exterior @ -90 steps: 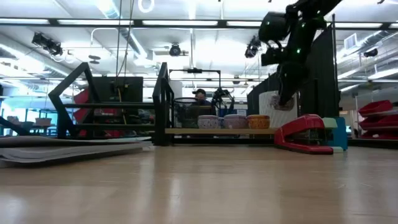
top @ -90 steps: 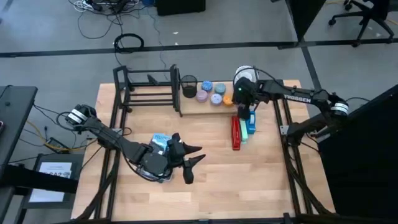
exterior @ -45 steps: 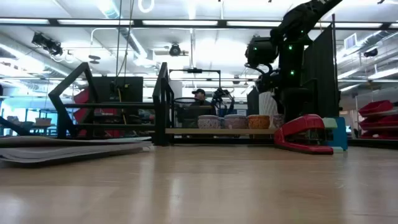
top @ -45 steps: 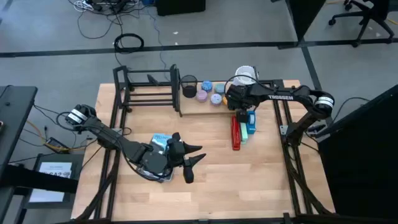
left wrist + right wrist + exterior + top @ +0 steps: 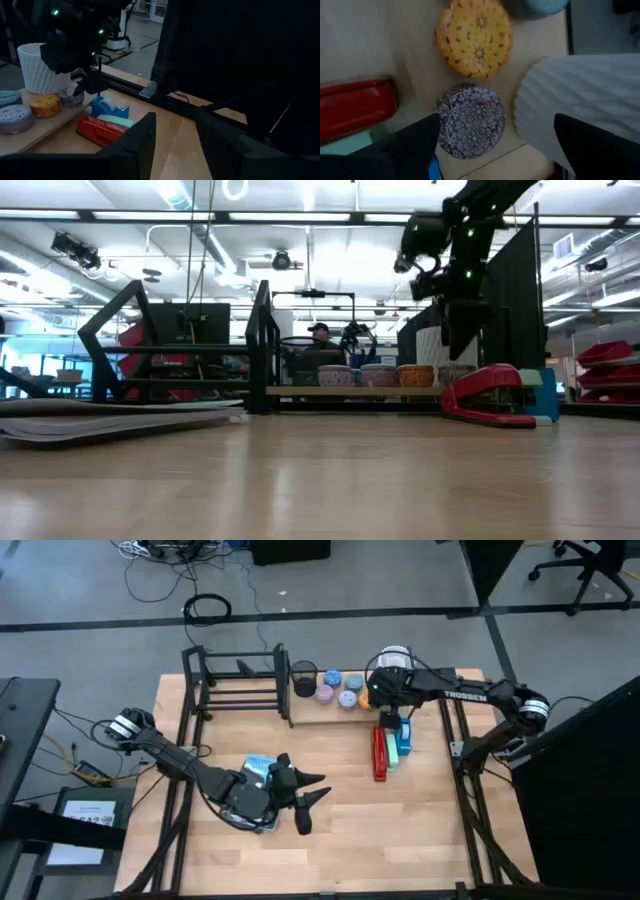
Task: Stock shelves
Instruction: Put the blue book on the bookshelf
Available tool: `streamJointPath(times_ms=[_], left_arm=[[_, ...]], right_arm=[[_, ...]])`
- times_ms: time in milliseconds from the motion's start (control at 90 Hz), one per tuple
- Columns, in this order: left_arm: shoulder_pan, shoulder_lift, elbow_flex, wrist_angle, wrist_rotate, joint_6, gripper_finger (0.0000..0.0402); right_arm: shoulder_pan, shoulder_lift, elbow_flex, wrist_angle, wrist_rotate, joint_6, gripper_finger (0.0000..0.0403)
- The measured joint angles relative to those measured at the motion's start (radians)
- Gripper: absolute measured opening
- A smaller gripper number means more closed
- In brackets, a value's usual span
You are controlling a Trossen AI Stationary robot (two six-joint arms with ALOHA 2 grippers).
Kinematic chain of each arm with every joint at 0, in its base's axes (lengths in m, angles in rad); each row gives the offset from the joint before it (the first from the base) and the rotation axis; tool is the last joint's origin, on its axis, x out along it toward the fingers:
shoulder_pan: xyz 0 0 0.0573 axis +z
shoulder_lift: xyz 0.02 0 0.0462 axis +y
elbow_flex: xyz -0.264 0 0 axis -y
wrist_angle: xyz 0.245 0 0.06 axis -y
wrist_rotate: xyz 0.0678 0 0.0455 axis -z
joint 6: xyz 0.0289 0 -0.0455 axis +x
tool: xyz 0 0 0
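My right claw (image 5: 492, 145) hangs spread above a purple patterned tin (image 5: 471, 120) on the shelves (image 5: 330, 710), a white ribbed pot (image 5: 570, 105) beside it. "TROSSEN" reads along my right forearm (image 5: 465, 696). My left claw (image 5: 308, 802) rests spread at seven o'clock on the table.

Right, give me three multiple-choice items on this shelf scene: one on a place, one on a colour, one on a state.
1. The right claw hovers over:
A. the patterned purple tin
B. the mesh pen cup
C. the flat booklet

2. The stapler is:
A. red
B. white
C. green

3. The left claw is:
A. shut on a tin
B. open and empty
C. shut on the stapler

A: the right wrist view looks straight down on the purple tin, framed by the fingers.
A: it shows red beside the blue tape dispenser.
B: its fingers stand apart with bare table between them.
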Motion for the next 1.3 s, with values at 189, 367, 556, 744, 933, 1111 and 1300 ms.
streamJointPath(times_ms=[189, 367, 556, 744, 933, 1111, 1300], left_arm=[[0.01, -0.022, 0.0, -0.057, 0.106, -0.116, 0.0127], [0.056, -0.091, 0.0, -0.331, 0.259, -0.371, 0.0127], [0.147, -0.109, 0.086, -0.86, 0.456, -0.639, 0.0127], [0.193, -0.107, 0.077, -1.057, 0.649, -0.678, 0.0127], [0.199, -0.107, -0.056, -1.117, 0.808, -0.764, 0.0127], [0.185, -0.109, -0.155, -1.242, 0.822, -0.888, 0.0128], [0.18, -0.109, -0.245, -1.251, 0.868, -0.973, 0.0162]], right_arm=[[0.2, -0.178, 0.0, 0.092, -0.002, 0.036, 0.0347], [0.422, -0.299, -0.048, 0.331, -0.002, 0.093, 0.0345], [0.579, -0.239, -0.157, 0.701, -0.135, 0.094, 0.0345], [0.579, -0.022, -0.197, 1.002, -0.434, 0.099, 0.0345], [0.542, 0.255, -0.161, 1.138, -0.561, 0.137, 0.0345], [0.541, 0.465, -0.029, 1.146, -0.588, 0.136, 0.0345], [0.541, 0.615, 0.133, 1.078, -0.588, 0.251, 0.0345]])
